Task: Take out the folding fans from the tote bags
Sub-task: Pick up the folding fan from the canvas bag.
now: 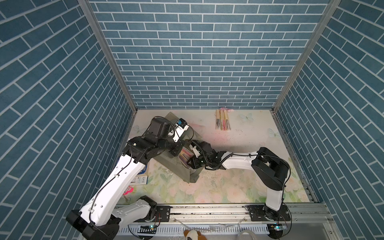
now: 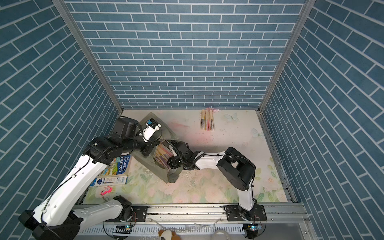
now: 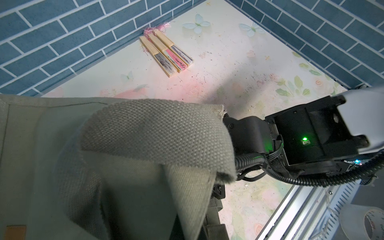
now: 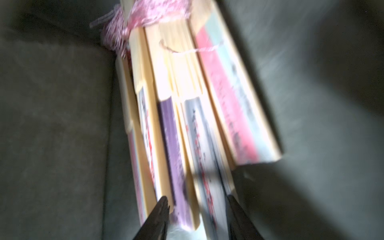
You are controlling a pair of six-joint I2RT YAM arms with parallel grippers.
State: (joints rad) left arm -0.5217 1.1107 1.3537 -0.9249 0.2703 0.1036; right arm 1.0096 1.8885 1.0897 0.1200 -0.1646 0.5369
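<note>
Blue printed book [image 2: 121, 165] flat on floral table cover [image 2: 207, 187]. White-blue carton [image 2: 109, 181] just beside book, toward aluminium rail [image 2: 187, 209]. Pink keychain [image 2: 106, 190] near carton. Plush toy [image 2: 166, 235] beyond rail. Tape roll [image 3: 362, 223] beyond rail. Blue brick walls [image 2: 187, 52] on three sides.

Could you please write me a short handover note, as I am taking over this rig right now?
Left gripper: shut, apparently pinching the rim of the tote bag to hold its mouth open.
Right gripper: inside the bag, jaws apart around the ends of the bundled fans. No firm grip is visible and the view is blurred.
Done: three fans lie side by side on the table near the back wall.
Left: several fans are in the bag. Take them out and lay them with the others.
</note>
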